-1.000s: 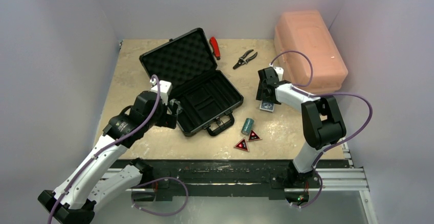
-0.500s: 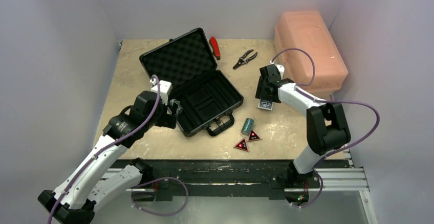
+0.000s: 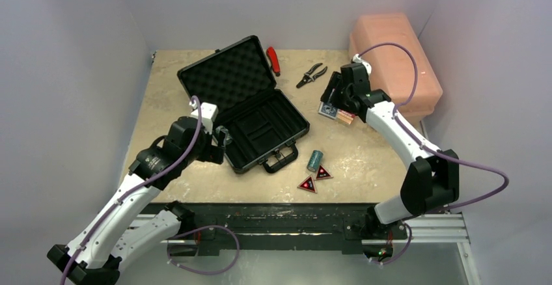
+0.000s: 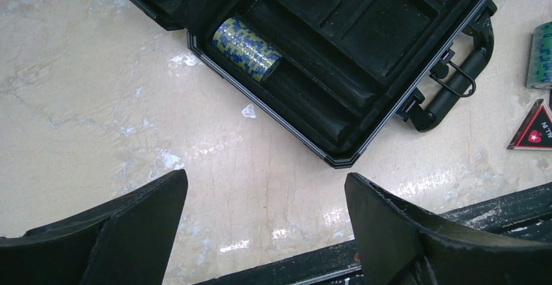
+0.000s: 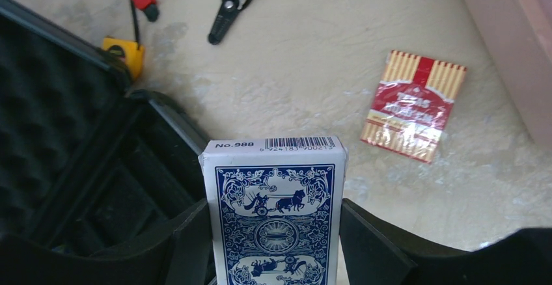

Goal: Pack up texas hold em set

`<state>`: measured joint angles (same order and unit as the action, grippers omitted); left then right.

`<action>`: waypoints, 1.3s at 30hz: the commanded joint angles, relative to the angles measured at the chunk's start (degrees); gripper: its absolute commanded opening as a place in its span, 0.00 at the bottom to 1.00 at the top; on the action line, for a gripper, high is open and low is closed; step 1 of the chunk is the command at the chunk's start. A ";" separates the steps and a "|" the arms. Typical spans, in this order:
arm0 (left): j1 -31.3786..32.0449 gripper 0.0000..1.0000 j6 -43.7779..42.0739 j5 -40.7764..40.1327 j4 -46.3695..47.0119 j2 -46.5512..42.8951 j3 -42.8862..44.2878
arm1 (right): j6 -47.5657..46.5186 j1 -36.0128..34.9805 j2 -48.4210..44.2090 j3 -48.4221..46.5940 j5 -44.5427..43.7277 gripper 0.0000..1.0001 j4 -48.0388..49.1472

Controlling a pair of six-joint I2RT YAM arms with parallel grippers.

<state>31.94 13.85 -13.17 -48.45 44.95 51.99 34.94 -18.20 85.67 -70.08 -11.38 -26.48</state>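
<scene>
The black briefcase (image 3: 263, 129) lies open at the table's middle, its foam lid (image 3: 224, 77) tipped back. A blue-and-yellow chip roll (image 4: 246, 49) lies in a slot at its left end. My right gripper (image 3: 332, 101) is shut on the blue card deck (image 5: 273, 187), held upright above the table just right of the case. The orange-red deck (image 5: 414, 105) lies flat on the table beyond it. A teal chip roll (image 3: 315, 160) and two red-black triangles (image 3: 307, 184) sit in front of the case. My left gripper (image 4: 267, 187) hangs open over bare table by the case's near-left corner.
The large pink box (image 3: 394, 60) stands at the back right. The pliers (image 3: 311, 75) and the red-handled tool (image 3: 273, 60) lie behind the case. The briefcase handle (image 4: 455, 83) points at the near edge. White walls close in three sides.
My right gripper has carried the blue deck up and toward the back, baring the orange-red deck on the table. The left arm has stayed put.
</scene>
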 commanded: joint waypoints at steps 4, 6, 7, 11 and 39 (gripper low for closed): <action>-0.22 0.91 -1.30 0.82 2.04 -1.35 1.98 | 11.75 -1.22 -4.23 -1.22 9.07 0.52 5.51; -0.22 0.90 -1.28 0.95 2.06 -1.57 2.00 | 12.84 -2.41 -4.66 -1.32 9.08 0.52 7.06; -0.22 0.90 -1.27 1.03 2.06 -1.68 1.98 | 12.84 -3.13 -4.82 -1.53 8.71 0.52 7.63; -0.18 0.90 -1.19 1.45 2.04 -1.95 1.89 | 12.84 -6.84 -4.57 -2.76 6.58 0.52 9.84; -0.17 0.89 0.31 -3.24 0.33 -3.27 2.15 | 51.01 -26.19 15.50 -15.50 -10.57 0.38 10.61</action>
<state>31.94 13.89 -13.08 -48.56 42.50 51.99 79.96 -43.59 99.90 -80.25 -17.43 -16.36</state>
